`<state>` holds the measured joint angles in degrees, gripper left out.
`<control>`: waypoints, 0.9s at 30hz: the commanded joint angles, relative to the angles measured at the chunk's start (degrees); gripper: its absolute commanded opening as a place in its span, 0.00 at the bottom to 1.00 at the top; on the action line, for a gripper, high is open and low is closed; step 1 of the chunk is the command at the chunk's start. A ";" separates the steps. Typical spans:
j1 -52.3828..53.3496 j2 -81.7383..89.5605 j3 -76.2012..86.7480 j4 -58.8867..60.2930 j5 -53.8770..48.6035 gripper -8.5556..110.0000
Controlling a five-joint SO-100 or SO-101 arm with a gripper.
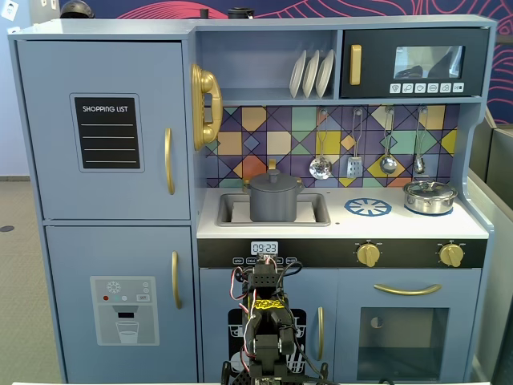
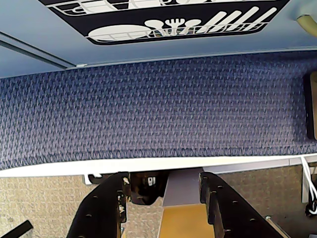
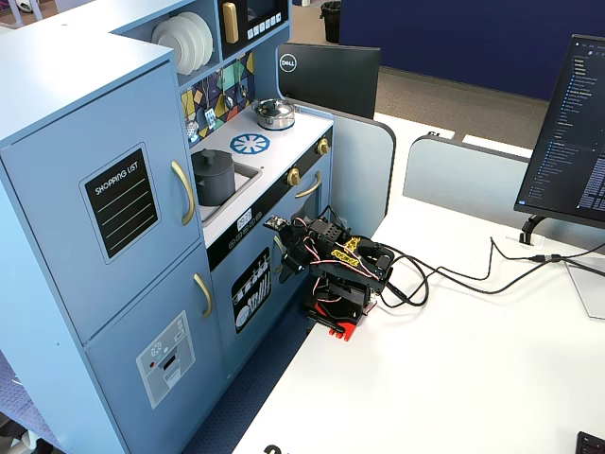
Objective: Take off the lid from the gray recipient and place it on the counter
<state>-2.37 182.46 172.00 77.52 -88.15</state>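
The gray recipient stands in the sink recess of the toy kitchen, with the dark gray lid closed on top of it; both also show in the other fixed view, the recipient and the lid. The counter lies to its right, with a blue-and-white burner print. My gripper is open and empty. It hangs low in front of the kitchen's lower doors, far below the recipient. The wrist view shows the carpet and the table edge.
A small shiny silver pot with its own lid sits at the counter's right end. Utensils hang on the tiled back wall above the counter. The arm's base stands on the white table, cables trailing right towards a monitor.
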 commanded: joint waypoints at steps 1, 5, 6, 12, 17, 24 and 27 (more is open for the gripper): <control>4.66 -0.35 0.00 10.11 1.49 0.07; 4.66 -0.35 0.00 10.11 1.49 0.07; 4.66 -0.35 0.00 10.11 1.49 0.07; 4.66 -0.35 -0.18 9.05 3.43 0.07; 4.31 -0.62 -6.94 6.86 4.48 0.07; 5.80 -8.09 -27.42 -6.68 3.34 0.07; 6.06 -11.95 -35.95 -12.92 1.49 0.07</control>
<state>2.81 174.73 146.51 71.19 -85.78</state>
